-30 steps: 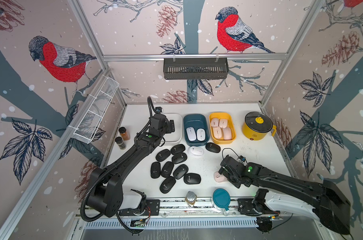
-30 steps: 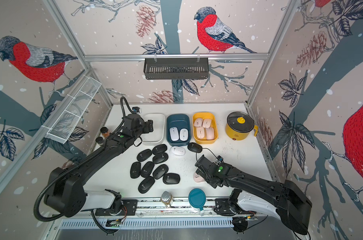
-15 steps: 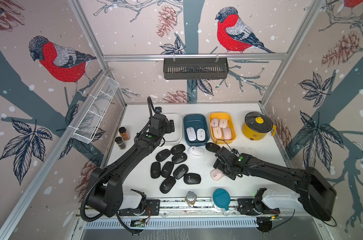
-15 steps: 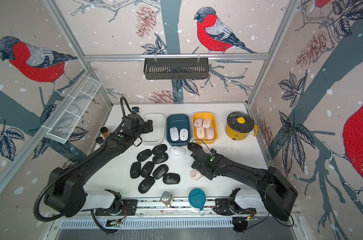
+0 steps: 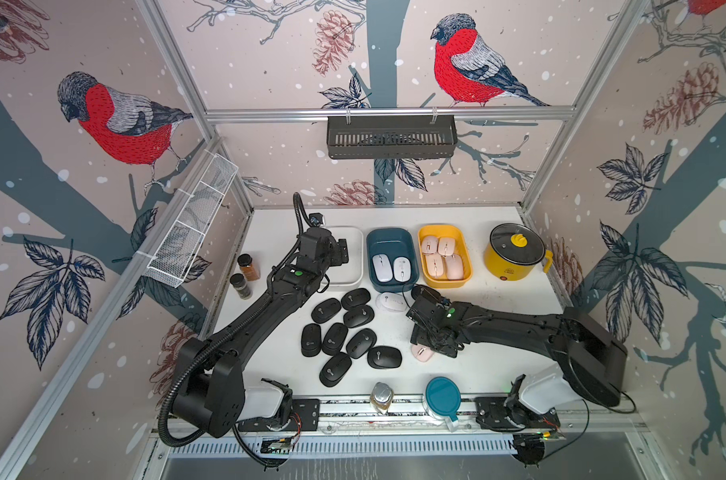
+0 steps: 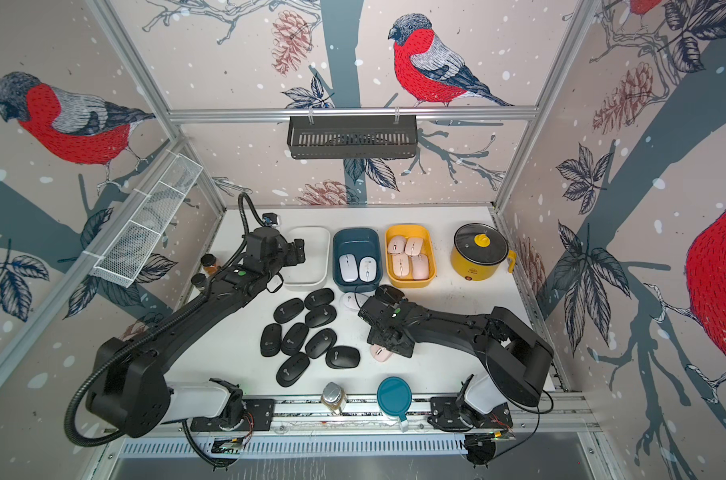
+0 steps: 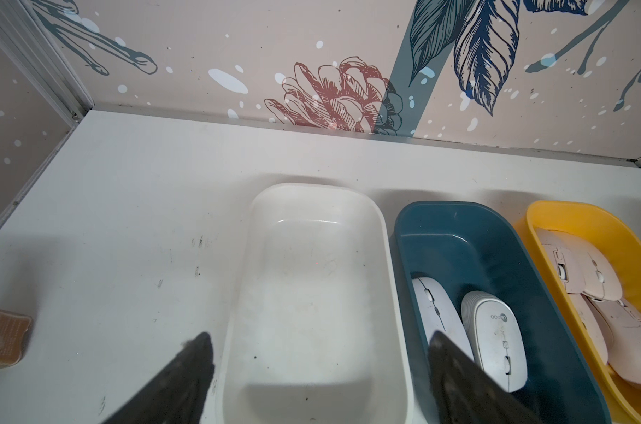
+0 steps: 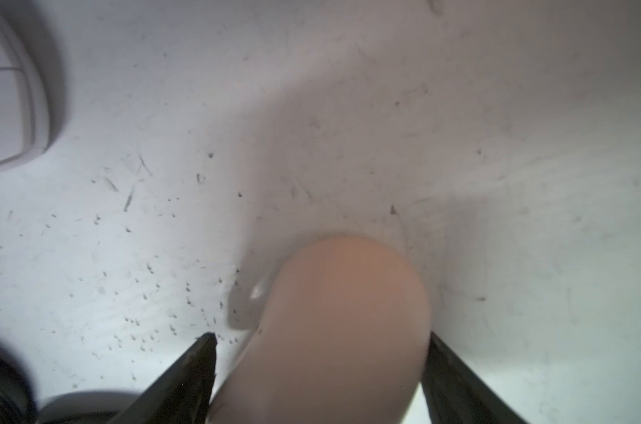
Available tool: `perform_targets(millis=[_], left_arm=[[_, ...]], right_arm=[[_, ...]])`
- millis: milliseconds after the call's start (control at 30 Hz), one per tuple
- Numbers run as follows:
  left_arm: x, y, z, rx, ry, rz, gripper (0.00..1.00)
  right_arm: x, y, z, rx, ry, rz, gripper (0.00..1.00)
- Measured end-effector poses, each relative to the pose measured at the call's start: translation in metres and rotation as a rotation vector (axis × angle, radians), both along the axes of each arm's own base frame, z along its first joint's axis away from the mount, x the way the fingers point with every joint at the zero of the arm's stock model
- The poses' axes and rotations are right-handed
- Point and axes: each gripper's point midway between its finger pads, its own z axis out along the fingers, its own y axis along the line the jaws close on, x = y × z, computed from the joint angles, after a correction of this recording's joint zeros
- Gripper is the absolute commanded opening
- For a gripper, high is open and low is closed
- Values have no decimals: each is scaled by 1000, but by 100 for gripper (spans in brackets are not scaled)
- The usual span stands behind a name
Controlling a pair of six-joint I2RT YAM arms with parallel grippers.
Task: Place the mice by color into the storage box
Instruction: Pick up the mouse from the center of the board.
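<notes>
A pale pink mouse [image 5: 419,354] [image 8: 341,330] lies on the table between the fingers of my right gripper [image 5: 431,348] [image 8: 319,336], which is closing on its sides. My left gripper [image 5: 342,252] [image 7: 319,334] hangs open and empty over the white box [image 7: 311,188]. Two white mice [image 5: 390,268] sit in the blue box [image 5: 388,233]. Several pink mice [image 5: 442,257] fill the yellow box [image 5: 440,228]. Several black mice [image 5: 336,336] are clustered mid-table. A white mouse [image 5: 390,301] and one black mouse [image 5: 421,291] lie in front of the blue box.
A yellow lidded pot [image 5: 515,251] stands at the back right. A round teal lid [image 5: 442,397] and a small jar [image 5: 381,397] sit at the front edge. Two spice bottles [image 5: 245,275] stand by the left wall.
My right arm swung left and back, sliding the pink mouse along with it, and its fingers began closing on the mouse. The left arm stayed still.
</notes>
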Motion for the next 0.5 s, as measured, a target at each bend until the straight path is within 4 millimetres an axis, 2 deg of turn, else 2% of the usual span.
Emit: perform_targets(millis=[233,333,500], left_arm=[[-1,0,4,-5,-10,0,90],[-1,1,5,-5,-12,1,90],[-1,1,6,-5,-14,1,90]], right_arm=[[0,2,-1,-24,7,17,65],[1,3,2,-17,2,31,61],[13,3,12,10,-26,2,61]])
